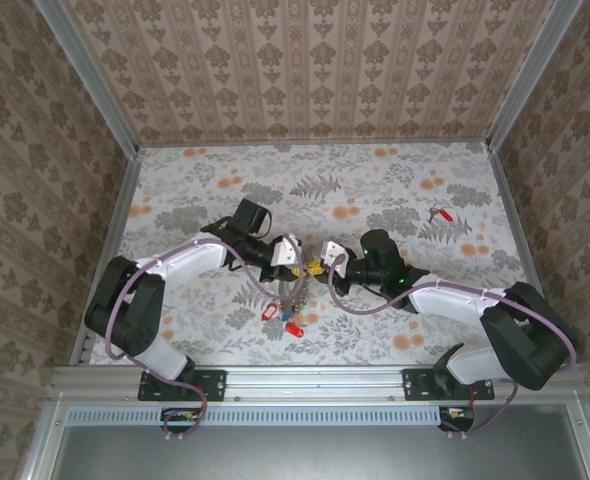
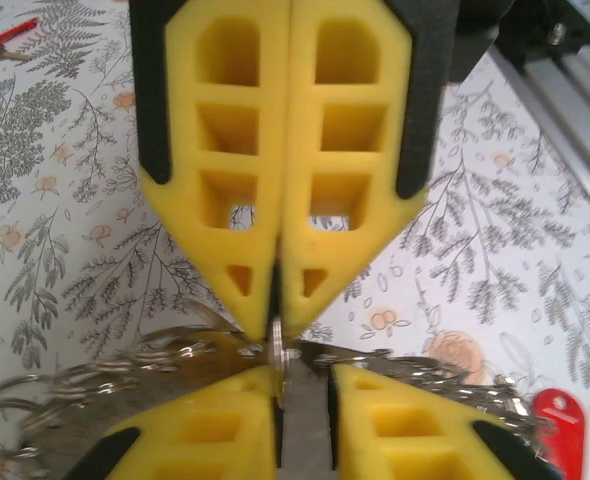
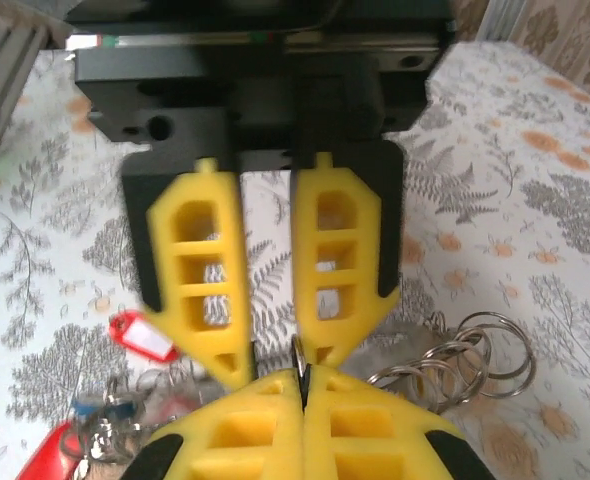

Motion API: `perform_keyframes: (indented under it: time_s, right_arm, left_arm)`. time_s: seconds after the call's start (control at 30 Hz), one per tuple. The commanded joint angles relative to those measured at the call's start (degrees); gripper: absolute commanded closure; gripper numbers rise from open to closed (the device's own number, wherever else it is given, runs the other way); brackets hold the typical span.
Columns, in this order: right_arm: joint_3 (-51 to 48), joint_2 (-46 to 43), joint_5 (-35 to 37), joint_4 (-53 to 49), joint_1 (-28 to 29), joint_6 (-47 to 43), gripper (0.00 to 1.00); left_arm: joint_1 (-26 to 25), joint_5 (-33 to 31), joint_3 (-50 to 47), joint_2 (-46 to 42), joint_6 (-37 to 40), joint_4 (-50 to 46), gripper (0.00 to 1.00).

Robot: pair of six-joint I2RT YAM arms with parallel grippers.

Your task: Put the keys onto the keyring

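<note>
My two grippers meet tip to tip at the middle of the table. The right gripper [image 1: 325, 268] [image 3: 303, 385] is shut on the thin metal keyring [image 3: 299, 355] [image 2: 275, 352], which shows edge-on between its tips. The left gripper [image 1: 297, 255] [image 2: 303, 385] faces it, open with a narrow gap, and the ring rests against one finger [image 2: 245, 395]. A bunch of linked rings [image 3: 455, 360] lies on the table below it. Keys with red tags [image 1: 270, 312] [image 3: 140, 335] [image 2: 560, 425] and a blue one [image 3: 110, 410] lie just below the grippers.
One more red-headed key [image 1: 440, 213] [image 2: 10, 35] lies alone at the far right of the floral table [image 1: 375, 180]. Patterned walls close in the back and both sides. A metal rail [image 1: 315, 380] runs along the near edge.
</note>
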Motion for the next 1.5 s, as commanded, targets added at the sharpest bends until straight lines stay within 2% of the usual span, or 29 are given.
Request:
perform_keyframes:
  time_s: [0.0, 0.2, 0.37, 0.53, 0.7, 0.8, 0.97, 1.13, 1.47]
  right_arm:
    - [-1.3, 2.6, -3.9, 15.3, -0.5, 9.0, 1.0]
    - [-1.8, 5.1, -5.5, 21.3, -0.5, 8.7, 1.0]
    - [-1.5, 6.1, -5.1, 21.5, -0.6, 7.1, 1.0]
    - [-1.3, 6.0, -4.5, 17.0, -0.6, 3.1, 1.0]
    - [0.0, 1.9, -1.8, 0.6, -0.5, -8.5, 0.81]
    - [2.4, -1.6, -0.2, -11.1, -0.5, -15.4, 0.8]
    - [4.4, -4.2, 2.9, -17.5, -0.5, -19.5, 0.73]
    - [4.5, -4.6, 3.1, -13.7, -0.5, -18.0, 0.72]
    - [6.9, -1.8, 0.5, -10.7, -0.3, -16.2, 0.7]
  left_arm:
    - [0.7, 6.0, -2.8, -2.7, -2.8, 4.2, 0.72]
    - [3.9, 9.0, -5.1, -4.9, -7.2, 9.8, 0.75]
    - [4.7, 9.4, -4.7, -5.5, -7.2, 9.3, 0.89]
    - [5.0, 8.5, -4.0, -5.3, -7.2, 8.0, 1.0]
    - [3.9, 0.6, -0.1, -5.0, -4.6, -1.5, 1.0]
    - [2.2, -5.6, 3.5, -4.5, -2.4, -9.3, 1.0]
    - [0.0, -12.1, 6.7, -4.2, -3.9, -14.2, 1.0]
    - [-1.3, -14.1, 8.2, -4.0, -6.9, -14.4, 1.0]
    - [-3.2, -14.7, 9.5, -2.9, -7.1, -14.9, 1.0]
